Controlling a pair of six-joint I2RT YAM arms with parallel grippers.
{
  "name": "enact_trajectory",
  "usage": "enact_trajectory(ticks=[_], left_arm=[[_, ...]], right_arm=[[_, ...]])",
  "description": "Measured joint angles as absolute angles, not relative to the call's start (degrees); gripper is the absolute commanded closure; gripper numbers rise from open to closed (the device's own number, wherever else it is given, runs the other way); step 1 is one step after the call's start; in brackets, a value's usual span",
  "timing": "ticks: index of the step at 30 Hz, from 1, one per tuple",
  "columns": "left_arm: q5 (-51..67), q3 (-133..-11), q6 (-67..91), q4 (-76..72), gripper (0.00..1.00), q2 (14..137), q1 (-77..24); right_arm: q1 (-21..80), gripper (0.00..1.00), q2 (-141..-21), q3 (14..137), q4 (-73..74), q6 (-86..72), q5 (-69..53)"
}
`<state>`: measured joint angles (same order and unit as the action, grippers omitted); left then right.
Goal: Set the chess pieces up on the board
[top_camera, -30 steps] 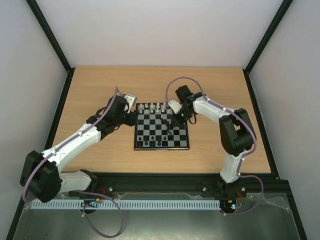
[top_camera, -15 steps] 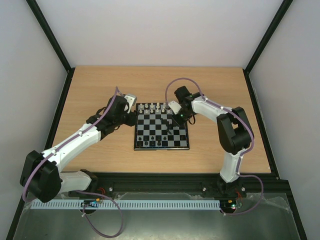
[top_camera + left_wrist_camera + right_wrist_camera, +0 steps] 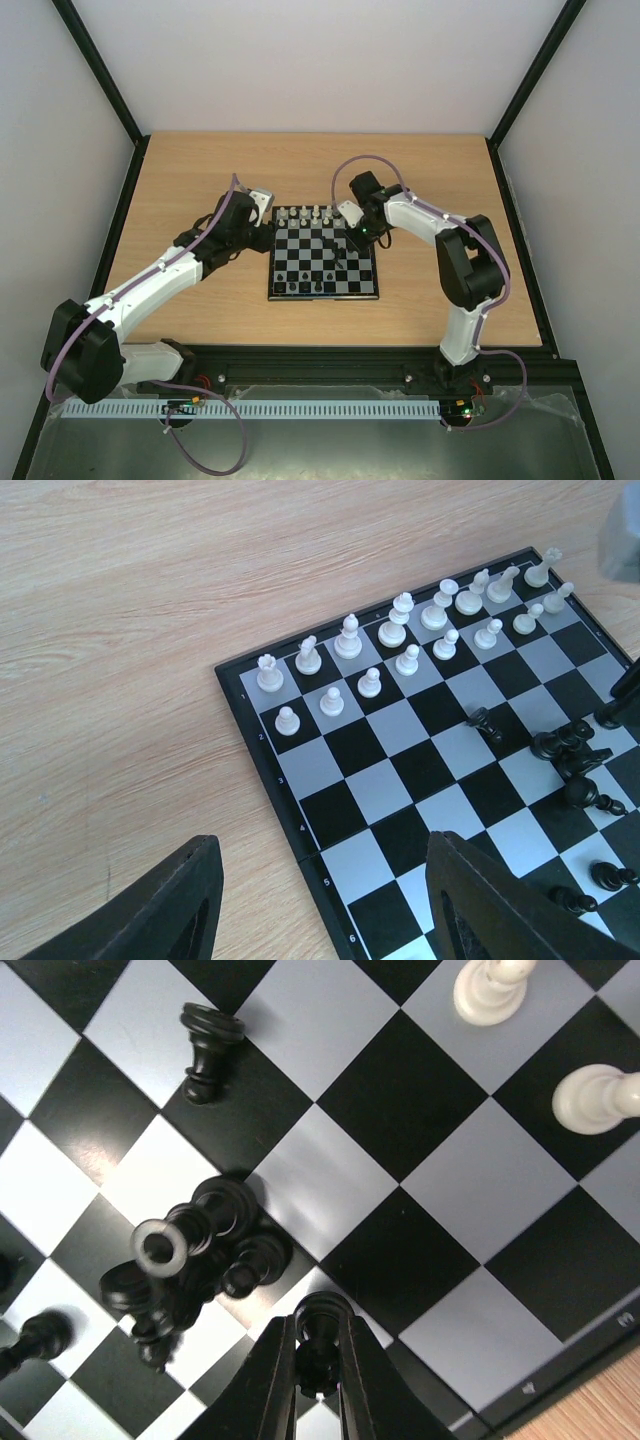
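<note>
Two white rows (image 3: 348, 640) on board (image 3: 385, 790); R fingers (image 3: 268, 1385) pinch black pc (image 3: 318, 1345), L fingers (image 3: 170, 910) spread.

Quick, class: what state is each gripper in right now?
Left gripper: open, holding nothing.
Right gripper: shut on a black chess piece.

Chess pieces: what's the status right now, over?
Right gripper shut on one black piece. Left gripper open, empty. White pieces lined up on board; toppled black pieces crowd the grip.
</note>
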<state>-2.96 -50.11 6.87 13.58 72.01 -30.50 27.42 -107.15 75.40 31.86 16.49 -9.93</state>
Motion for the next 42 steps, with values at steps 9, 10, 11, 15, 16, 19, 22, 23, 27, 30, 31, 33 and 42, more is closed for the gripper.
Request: enact_trajectory(ticks=[9, 10, 11, 15, 16, 19, 22, 23, 27, 30, 31, 33, 42], left_arm=[[-2.6, -50.1, 6.9, 13.6, 0.41, 72.1, -30.5], [-2.5, -50.1, 6.9, 13.6, 0.41, 72.1, -30.5], [-2.5, -50.1, 6.9, 13.6, 0.41, 72.1, -30.5], [-2.4, -50.1, 6.9, 13.6, 0.41, 72.2, -30.5], [-2.4, -50.1, 6.9, 13.6, 0.41, 72.2, -30.5], [-2.4, -50.1, 6.8, 13.6, 0.41, 72.2, -30.5], [-2.4, -50.1, 6.8, 13.6, 0.41, 72.2, -30.4], [-2.4, -50.1, 6.8, 13.6, 0.41, 72.3, -30.4], [-2.3, -50.1, 6.8, 13.6, 0.41, 72.8, -30.3], [-2.3, -50.1, 6.8, 13.6, 0.41, 73.0, -30.3], [-2.3, -50.1, 6.8, 13.6, 0.41, 73.1, -30.3], [-2.3, -50.1, 6.8, 13.6, 0.41, 73.2, -30.3], [-2.1, -50.1, 6.8, 13.6, 0.41, 73.8, -30.3]], right_arm=[[27.4, 0.93, -94.3, 73.2, 33.5, 16.9, -11.1], [27.4, 0.93, -92.7, 72.2, 33.8, 17.2, -11.6], [27.4, 0.93, -91.2, 71.2, 34.2, 17.5, -12.0], [27.4, 0.93, -87.0, 66.3, 35.6, 19.2, -12.9], [27.4, 0.92, -86.2, 65.1, 35.9, 19.6, -13.0], [27.4, 0.92, -84.0, 61.6, 36.5, 21.1, -13.8], [27.4, 0.92, -82.1, 58.4, 36.5, 22.3, -14.9], [27.5, 0.92, -81.6, 57.3, 36.3, 22.6, -15.2], [27.5, 0.92, -80.9, 53.9, 35.7, 23.2, -15.7], [27.6, 0.92, -80.9, 51.9, 34.6, 23.4, -15.9], [27.6, 0.92, -80.9, 51.2, 34.1, 23.4, -15.9], [27.7, 0.92, -80.9, 50.3, 33.3, 23.4, -16.0], [27.8, 0.91, -81.1, 48.1, 29.5, 23.3, -15.9]])
